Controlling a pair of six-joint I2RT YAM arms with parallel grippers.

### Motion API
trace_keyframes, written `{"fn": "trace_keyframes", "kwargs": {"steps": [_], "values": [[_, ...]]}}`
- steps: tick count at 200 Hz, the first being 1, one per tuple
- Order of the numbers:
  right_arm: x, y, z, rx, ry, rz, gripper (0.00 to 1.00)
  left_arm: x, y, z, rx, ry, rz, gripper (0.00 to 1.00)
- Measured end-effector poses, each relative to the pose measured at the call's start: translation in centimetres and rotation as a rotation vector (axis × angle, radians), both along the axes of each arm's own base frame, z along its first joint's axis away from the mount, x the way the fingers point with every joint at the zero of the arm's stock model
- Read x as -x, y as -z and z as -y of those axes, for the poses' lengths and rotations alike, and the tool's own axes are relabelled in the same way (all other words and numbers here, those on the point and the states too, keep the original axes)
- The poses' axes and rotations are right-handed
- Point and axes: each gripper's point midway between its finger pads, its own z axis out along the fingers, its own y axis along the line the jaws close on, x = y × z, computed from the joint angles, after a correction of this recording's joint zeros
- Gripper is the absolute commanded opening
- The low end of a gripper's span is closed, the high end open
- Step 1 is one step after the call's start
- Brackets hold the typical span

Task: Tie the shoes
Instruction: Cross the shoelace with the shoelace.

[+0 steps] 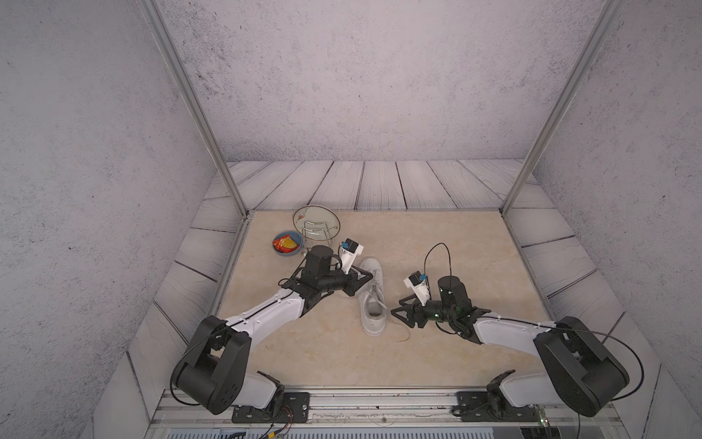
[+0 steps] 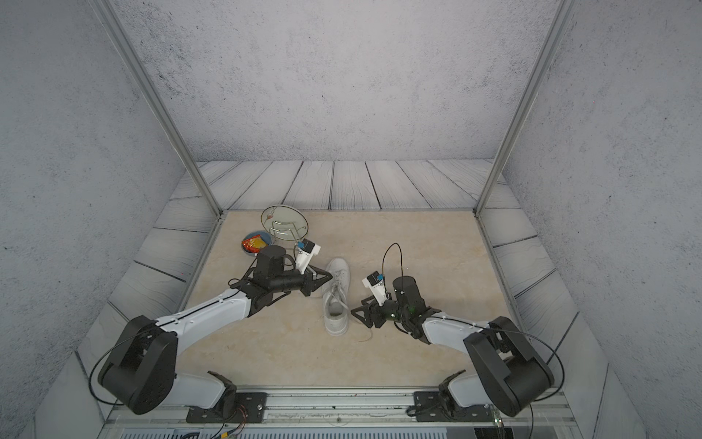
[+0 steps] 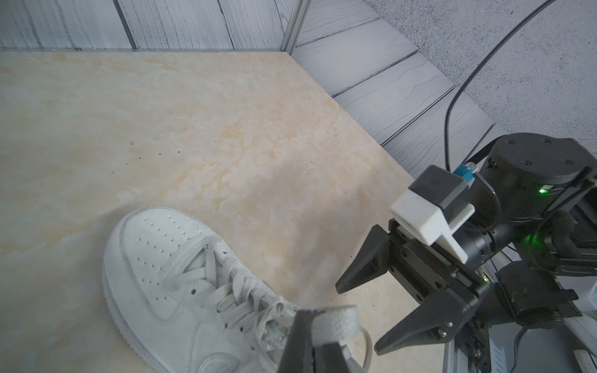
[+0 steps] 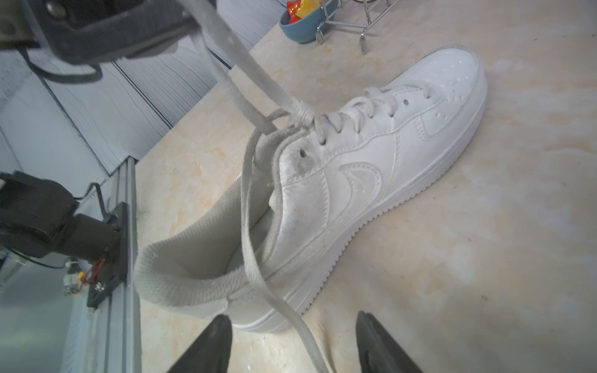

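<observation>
Beige marbled tabletop [image 1: 437,243], grey-walled cell: white sneaker [image 1: 373,300] is lying mid-table between both arms. Left gripper [image 3: 311,336] is pinching a lace [image 4: 239,61], holding it taut. Right gripper [image 4: 292,318] is hovering beside the heel, jaws spread.

Left arm [image 1: 266,313] reaches forward and inward from its base at the near edge, forearm rising. The wrist is bent so the left gripper [image 1: 367,278] points toward the middle, jaws pinched together on a flat white lace [image 3: 336,323], which shows close up in the left wrist view. Right arm [image 1: 505,328] sits lower and nearer, upper link swung out to the side, forearm running inward, with the right gripper [image 1: 399,317] held low and aimed toward the left one. Its jaws stand wide apart, black fingertips [image 4: 213,342] well clear of each other and clamped on nothing.
</observation>
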Motion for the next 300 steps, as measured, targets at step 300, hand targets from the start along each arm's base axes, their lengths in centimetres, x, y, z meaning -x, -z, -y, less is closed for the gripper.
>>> {"fn": "trace_keyframes", "kwargs": {"steps": [300], "values": [[0.4,0.7,-2.3,-0.35,-0.032,-0.199,0.36,0.0,0.8,-0.4,-0.039,-0.012,-0.006,0.0]]}}
